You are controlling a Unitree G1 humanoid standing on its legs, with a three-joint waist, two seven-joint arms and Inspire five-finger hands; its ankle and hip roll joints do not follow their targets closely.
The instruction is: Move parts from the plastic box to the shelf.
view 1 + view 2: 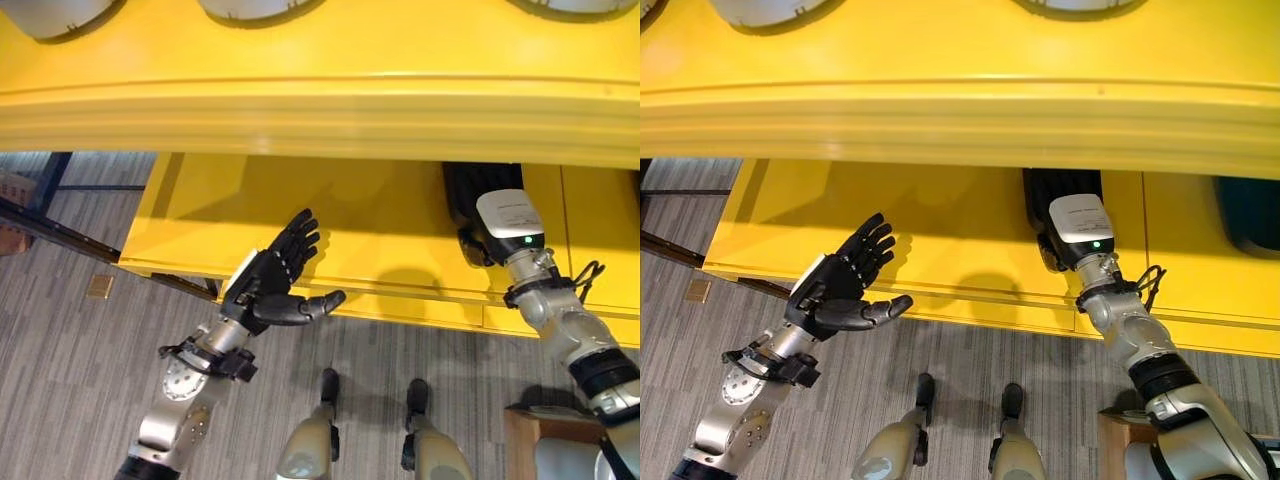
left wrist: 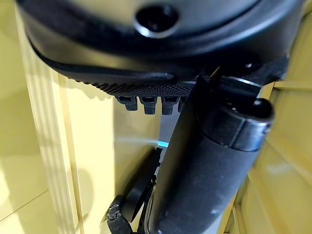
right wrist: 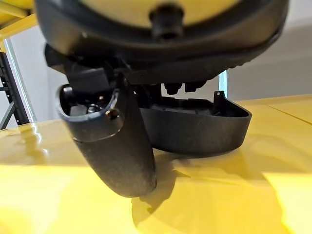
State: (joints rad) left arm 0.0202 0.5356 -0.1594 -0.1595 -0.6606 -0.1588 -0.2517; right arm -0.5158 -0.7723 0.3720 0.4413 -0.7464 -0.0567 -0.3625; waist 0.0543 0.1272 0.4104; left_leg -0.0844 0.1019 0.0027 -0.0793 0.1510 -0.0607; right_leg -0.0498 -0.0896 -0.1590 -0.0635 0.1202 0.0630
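Left hand hovering spread before the yellow shelf; right hand lying on a black part on it, grip unclear.

Bright overhead light; glossy shelf glares, wrist views blur.

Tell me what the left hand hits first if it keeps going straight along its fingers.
Probably the yellow shelf. The left hand is open, fingers straight and aimed over the shelf's lower level, under the upper level's front edge. Nothing shows in that line before the yellow surface, though depth is hard to judge.
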